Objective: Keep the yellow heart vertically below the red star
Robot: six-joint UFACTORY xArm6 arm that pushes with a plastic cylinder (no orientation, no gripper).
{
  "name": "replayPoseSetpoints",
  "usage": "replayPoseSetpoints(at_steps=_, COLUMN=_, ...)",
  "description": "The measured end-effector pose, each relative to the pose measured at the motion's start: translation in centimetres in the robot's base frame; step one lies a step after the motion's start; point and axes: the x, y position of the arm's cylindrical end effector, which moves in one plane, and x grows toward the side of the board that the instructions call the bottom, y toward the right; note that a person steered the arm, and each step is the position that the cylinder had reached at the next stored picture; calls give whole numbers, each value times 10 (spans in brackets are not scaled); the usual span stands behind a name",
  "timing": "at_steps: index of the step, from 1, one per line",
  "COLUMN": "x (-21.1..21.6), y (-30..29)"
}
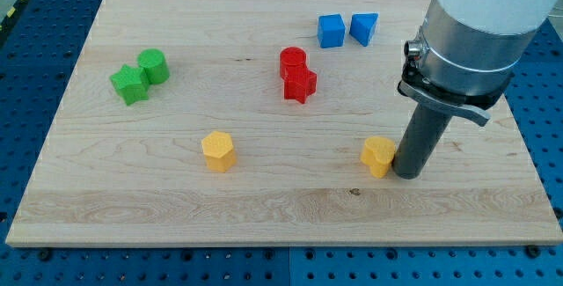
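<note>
The arm carries no pincer at all, so there is nothing to be released or clenched; it ends in a dark rod whose tip (409,174) rests on the tabletop (281,211) in the lower right of the frame. The tip stands just to the right of the yellow heart (379,156), touching it or very nearly so. That placement makes sense as a setup for a leftward push: the heart lies to the right of where it belongs, and a rod on its right side can only drive it toward the frame's left.

The red star (300,84) sits above centre, pressed against a red cylinder (293,60) directly above it. For the heart to lie vertically below the star, it apparently needs to slide left until it lines up under it, so the task looks unfinished.

A yellow hexagon (218,150) lies at lower centre-left, well apart from the heart and probably beyond the stopping point. At upper left a green star (130,84) touches a green cylinder (154,65). At upper right a blue cube (331,31) sits just beside a blue triangle (363,27), both clear of the likely path.
</note>
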Motion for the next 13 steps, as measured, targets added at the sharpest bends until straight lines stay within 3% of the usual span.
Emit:
replayPoseSetpoints(at_steps=4, x=-4, y=-43)
replayPoseSetpoints(at_steps=6, x=-28, y=-35)
replayPoseSetpoints(at_steps=9, x=-27, y=-87)
replayPoseSetpoints(at_steps=12, x=-5, y=-77)
replayPoseSetpoints(at_steps=13, x=-5, y=-117)
